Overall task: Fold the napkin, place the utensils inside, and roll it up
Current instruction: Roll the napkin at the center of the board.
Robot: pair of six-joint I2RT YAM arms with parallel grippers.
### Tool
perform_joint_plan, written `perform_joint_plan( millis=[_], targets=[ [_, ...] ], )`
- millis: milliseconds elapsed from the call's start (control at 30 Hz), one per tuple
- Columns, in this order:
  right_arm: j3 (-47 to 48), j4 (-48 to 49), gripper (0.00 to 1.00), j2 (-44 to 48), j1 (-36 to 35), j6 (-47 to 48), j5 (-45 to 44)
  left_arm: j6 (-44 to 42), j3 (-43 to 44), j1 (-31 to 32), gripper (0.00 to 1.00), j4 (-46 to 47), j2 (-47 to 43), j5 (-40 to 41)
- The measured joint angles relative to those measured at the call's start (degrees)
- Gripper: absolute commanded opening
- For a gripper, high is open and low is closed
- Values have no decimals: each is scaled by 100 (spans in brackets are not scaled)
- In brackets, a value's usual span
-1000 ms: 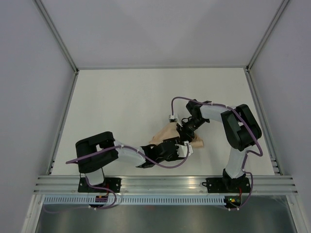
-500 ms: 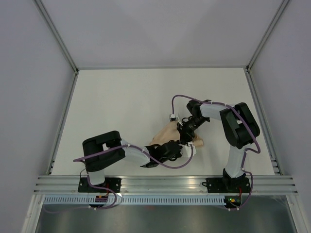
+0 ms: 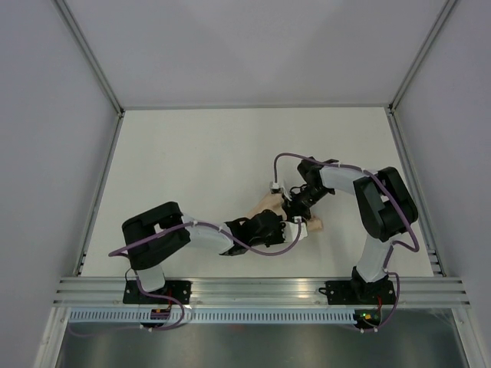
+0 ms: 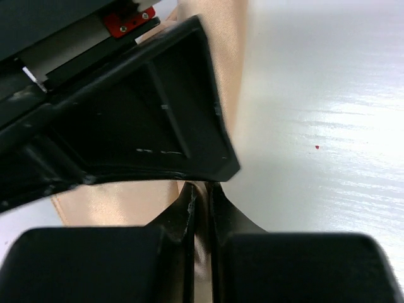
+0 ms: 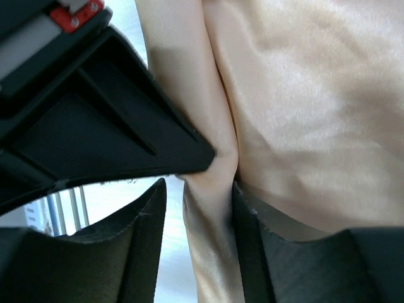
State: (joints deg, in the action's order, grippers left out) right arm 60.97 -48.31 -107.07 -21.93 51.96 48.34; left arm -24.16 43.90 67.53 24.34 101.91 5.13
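Overhead the napkin barely shows; wrist views reveal the left gripper pinching its fold, the right gripper open around it.

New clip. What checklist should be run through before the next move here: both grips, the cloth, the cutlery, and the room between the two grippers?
1. Left gripper pinching a fold of the napkin: ok, its fingers stand almost together with cloth between them.
2. Right gripper free of the cloth: not ok, its jaws are open but straddle a raised ridge of the napkin.
3. Utensil inside the napkin: cannot tell, none shows in any view.
4. Room between the grippers: not ok, they nearly touch, so either moving may bump the other.
5. Napkin rolled: cannot tell, the grippers cover most of it from above.
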Motion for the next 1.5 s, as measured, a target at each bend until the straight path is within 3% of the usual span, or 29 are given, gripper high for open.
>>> perform_joint_plan(
  millis=[233,567,867,1133,1500],
  targets=[
    [-385,291,62,741,138,-140,-527,365,105,-472,2,-170,-33,-1034],
    [-1200,1397,68,2411,588,-702,-833,938,400,-1224,2,-560,116,-2669],
    [-2249,1921,73,3495,535,-680,-793,1491,1113,-1753,2,-1123,682,-4048],
    [-3381,3198,74,4389,-708,-778,-1707,1862,1458,-2022,2,-1266,1062,-4811],
    [-3952,4636,68,4089,-1580,-741,-2988,2166,1729,-2203,2,-1456,1333,-5276]
  ],
)
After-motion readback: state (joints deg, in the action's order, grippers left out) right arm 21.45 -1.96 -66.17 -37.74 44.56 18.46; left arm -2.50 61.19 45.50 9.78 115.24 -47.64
